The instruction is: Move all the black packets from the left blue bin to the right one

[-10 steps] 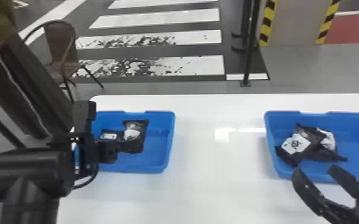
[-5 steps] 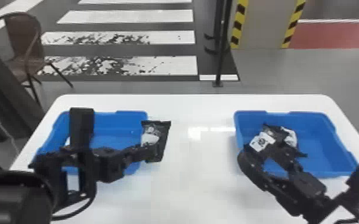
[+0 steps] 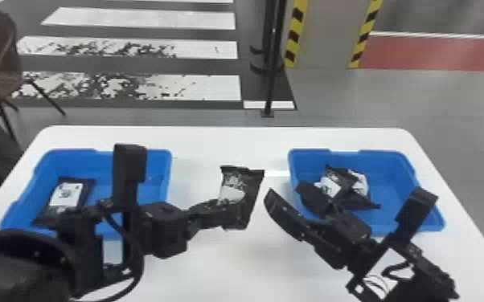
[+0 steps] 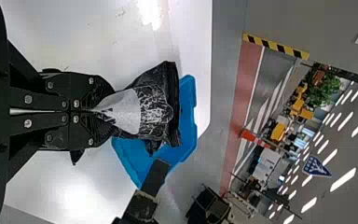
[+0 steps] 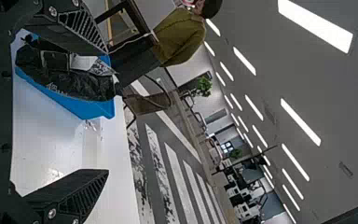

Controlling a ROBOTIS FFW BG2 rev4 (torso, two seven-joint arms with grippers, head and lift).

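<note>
The left gripper [image 3: 224, 207] is clamping a packet [image 3: 246, 188] jutting past its fingertips; the right gripper [image 3: 286, 193] is hovering nearby, fingers apart.

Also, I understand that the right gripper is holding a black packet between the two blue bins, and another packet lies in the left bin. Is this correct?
Not quite: the head view shows the left gripper holding that black packet; the right gripper is open and empty. The rest is correct.
</note>
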